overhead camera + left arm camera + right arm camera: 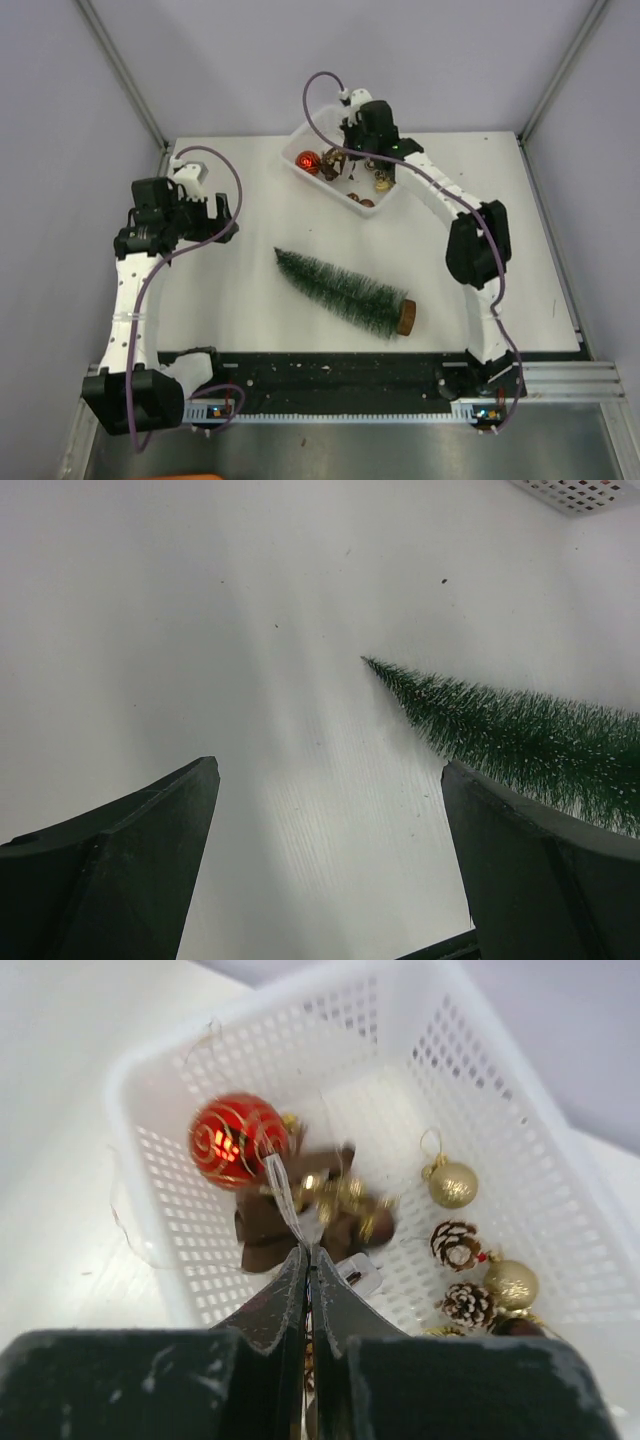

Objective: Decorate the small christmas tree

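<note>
The small christmas tree (345, 293) lies on its side mid-table, tip toward the far left and wooden disc base (406, 317) toward the near right. In the left wrist view the tree's tip (500, 730) shows beside the right finger. My left gripper (215, 215) (330, 770) hovers open to the left of the tree, with nothing between its fingers. Over the white basket (372, 210) my right gripper (350, 152) (308, 1250) is shut on a thin silvery ribbon (283, 1192).
The basket (130, 1080) also holds a brown bow-like ornament (265, 1230), gold baubles (452, 1184) and frosted pine cones (457, 1244). Grey walls close in the table on three sides. The arm bases stand along the near edge.
</note>
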`<state>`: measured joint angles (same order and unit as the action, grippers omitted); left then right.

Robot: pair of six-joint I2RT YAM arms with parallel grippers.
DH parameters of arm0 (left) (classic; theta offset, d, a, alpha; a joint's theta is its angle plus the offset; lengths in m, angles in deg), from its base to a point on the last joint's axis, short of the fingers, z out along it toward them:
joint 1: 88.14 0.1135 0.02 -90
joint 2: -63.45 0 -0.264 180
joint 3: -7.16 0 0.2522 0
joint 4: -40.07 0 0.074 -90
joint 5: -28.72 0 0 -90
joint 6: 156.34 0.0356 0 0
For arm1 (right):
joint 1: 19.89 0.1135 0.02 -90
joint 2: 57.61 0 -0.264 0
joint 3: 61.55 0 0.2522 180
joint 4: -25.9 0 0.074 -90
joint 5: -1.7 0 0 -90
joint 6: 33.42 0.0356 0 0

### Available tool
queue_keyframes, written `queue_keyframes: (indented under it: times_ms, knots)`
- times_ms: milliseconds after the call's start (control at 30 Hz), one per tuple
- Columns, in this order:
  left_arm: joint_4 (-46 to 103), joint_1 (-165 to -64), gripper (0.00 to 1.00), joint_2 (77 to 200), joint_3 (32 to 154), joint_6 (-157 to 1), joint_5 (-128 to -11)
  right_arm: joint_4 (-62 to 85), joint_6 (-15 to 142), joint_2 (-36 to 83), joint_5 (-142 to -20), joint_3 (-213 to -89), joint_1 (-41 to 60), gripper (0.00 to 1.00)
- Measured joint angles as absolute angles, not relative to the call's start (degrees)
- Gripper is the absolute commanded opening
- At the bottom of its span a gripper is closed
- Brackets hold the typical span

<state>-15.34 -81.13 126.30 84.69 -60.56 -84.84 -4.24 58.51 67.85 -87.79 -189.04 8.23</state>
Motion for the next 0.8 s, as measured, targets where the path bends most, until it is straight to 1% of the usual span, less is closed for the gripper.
queue_keyframes:
  times_ms: [233, 367, 500, 633, 800]
  knots:
    - [-15.5, -81.1, 0.99, 125.1, 85.2, -60.6, -86.5, -2.0, 54.7, 51.4, -87.8, -182.4, 10.7, 0.0]
    - [-15.6, -81.4, 0.99, 125.0, 86.7, -60.7, -88.6, -2.0, 53.5, 45.5, -86.8, -178.5, 11.9, 0.0]
    - [-14.6, -82.8, 0.99, 125.1, 88.1, -61.0, -90.3, -2.1, 52.7, 42.2, -86.0, -175.3, 12.8, 0.0]
    - [-11.9, -85.6, 0.99, 125.9, 89.5, -61.4, -90.4, -2.7, 52.2, 41.3, -85.6, -173.7, 13.0, 0.0]
    - [-4.4, -87.6, 0.99, 133.4, 95.6, -62.6, -92.2, -2.9, 52.1, 41.2, -84.4, -171.2, 13.0, 0.0]
